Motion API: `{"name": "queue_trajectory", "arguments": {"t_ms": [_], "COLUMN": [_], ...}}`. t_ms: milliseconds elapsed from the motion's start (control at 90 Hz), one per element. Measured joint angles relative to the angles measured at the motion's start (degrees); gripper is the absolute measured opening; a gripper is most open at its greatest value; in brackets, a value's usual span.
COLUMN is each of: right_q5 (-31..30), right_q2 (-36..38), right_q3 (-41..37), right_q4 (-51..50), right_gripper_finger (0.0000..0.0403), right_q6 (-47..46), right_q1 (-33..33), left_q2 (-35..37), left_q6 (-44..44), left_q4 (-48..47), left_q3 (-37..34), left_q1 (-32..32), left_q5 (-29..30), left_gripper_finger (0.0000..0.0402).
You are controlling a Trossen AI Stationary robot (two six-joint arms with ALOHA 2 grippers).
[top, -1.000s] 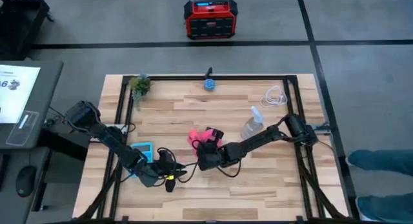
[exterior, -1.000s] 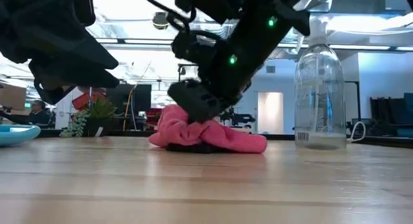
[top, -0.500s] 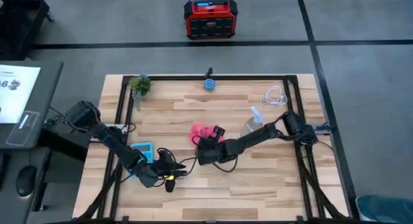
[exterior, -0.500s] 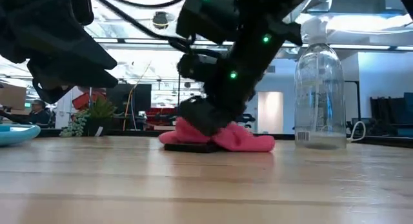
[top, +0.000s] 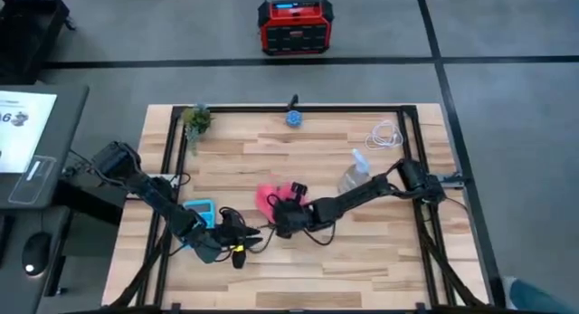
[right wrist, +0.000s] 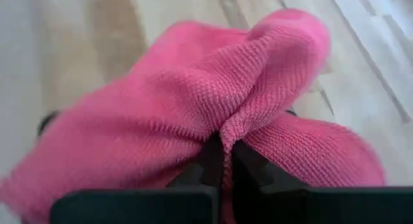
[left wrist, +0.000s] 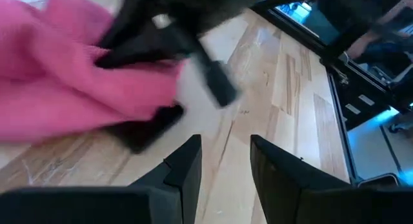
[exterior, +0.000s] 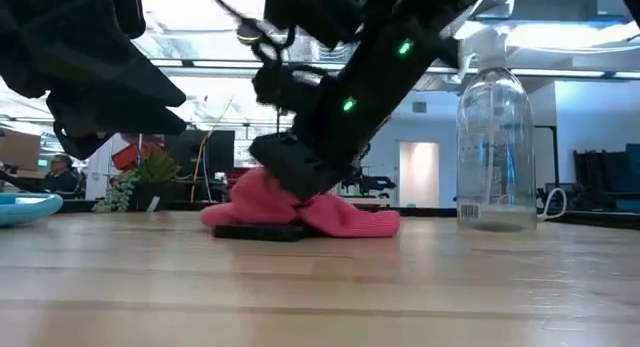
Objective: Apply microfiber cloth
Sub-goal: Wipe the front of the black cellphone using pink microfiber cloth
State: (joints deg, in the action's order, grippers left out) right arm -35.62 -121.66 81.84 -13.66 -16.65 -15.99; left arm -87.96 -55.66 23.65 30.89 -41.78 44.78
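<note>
Microfiber cloth (top: 268, 197), pink and bunched, lies near the middle of the wooden table (top: 298, 255), draped over a flat black phone (exterior: 252, 232) whose edge shows beneath it in the low view. The right gripper (right wrist: 224, 161) is down on the cloth with its fingers pinched on a raised fold of the fabric, as its own wrist camera shows plainly. The left gripper (left wrist: 224, 161) hangs low over the boards just beside the cloth on the near left side; its fingers stand apart with bare wood between them and nothing held.

The table top is pale planks with darker grain lines, framed by a black metal rail (top: 298, 108). A light blue calculator (top: 200, 210) lies by the left arm. To the right of the cloth stands a clear spray bottle (exterior: 495, 152), upright. Farther back, toward the far edge, sit a small green plant (top: 195, 119) at the left corner, a small blue object (top: 294, 118) at the middle, which I cannot identify from above, and a coil of white cable (top: 385, 136) at the right.

Beyond the table the floor is grey, and a red and black box (top: 295, 26) rests on it. The low view looks into a bright room with ceiling lights, a white door and desks; a person (exterior: 60, 172) shows at the far left.
</note>
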Motion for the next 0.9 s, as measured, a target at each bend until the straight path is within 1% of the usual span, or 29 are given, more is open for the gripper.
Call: {"name": "queue_trajectory", "arguments": {"t_ms": [122, 278, 344, 422, 522, 578, 633, 733, 822, 900], "right_q5": [-5.29, -10.18, -10.31, -10.16, -6.35, -4.71, -3.06, 2.15, 6.38, 11.48], "right_q2": [6.82, 13.70, 16.98, 19.53, 20.08, 20.02, 20.25, 19.95, 20.07, 21.13], "right_q3": [0.31, 0.09, 0.26, 0.37, 0.20, -0.50, -3.19, -11.02, -17.93, -23.26], "right_q4": [-2.62, -12.77, -18.82, -28.12, -40.06, -43.62, -43.80, -39.78, -33.32, -27.42], "right_gripper_finger": [0.0000, 0.0000, 0.0000, 0.0000, 0.0000, 0.0000, 0.0000, 0.0000, 0.0000, 0.0000], "right_q6": [1.58, 1.09, -0.64, -5.43, -13.58, -18.23, -21.89, -27.33, -31.49, -33.28], "right_q1": [-1.48, -4.65, -7.42, -11.26, -16.68, -19.71, -22.62, -27.21, -30.04, -31.55], "left_q2": [0.00, 0.00, 0.00, 0.00, 0.00, 0.00, 0.00, 0.00, 0.00, 0.00], "left_q6": [0.08, 0.00, 0.00, 0.03, 0.14, 0.25, 0.23, -1.35, -1.44, -0.39], "left_q4": [-0.22, -0.13, -0.16, -0.34, -0.31, -0.29, -0.21, 0.33, 1.90, 4.14], "left_q3": [0.00, 0.00, 0.00, 0.00, 0.00, 0.00, 0.00, 0.00, 0.00, -0.02], "left_q1": [-0.06, -0.71, -1.33, -2.00, -2.26, -2.26, -2.26, -2.03, -1.54, -0.36], "left_q5": [0.30, 0.86, 1.69, 2.19, 3.04, 3.57, 4.54, 4.82, 4.56, 2.61], "left_gripper_finger": [0.0106, 0.0106, 0.0106, 0.0106, 0.0106, 0.0106, 0.0106, 0.0106, 0.0106, 0.0106]}}
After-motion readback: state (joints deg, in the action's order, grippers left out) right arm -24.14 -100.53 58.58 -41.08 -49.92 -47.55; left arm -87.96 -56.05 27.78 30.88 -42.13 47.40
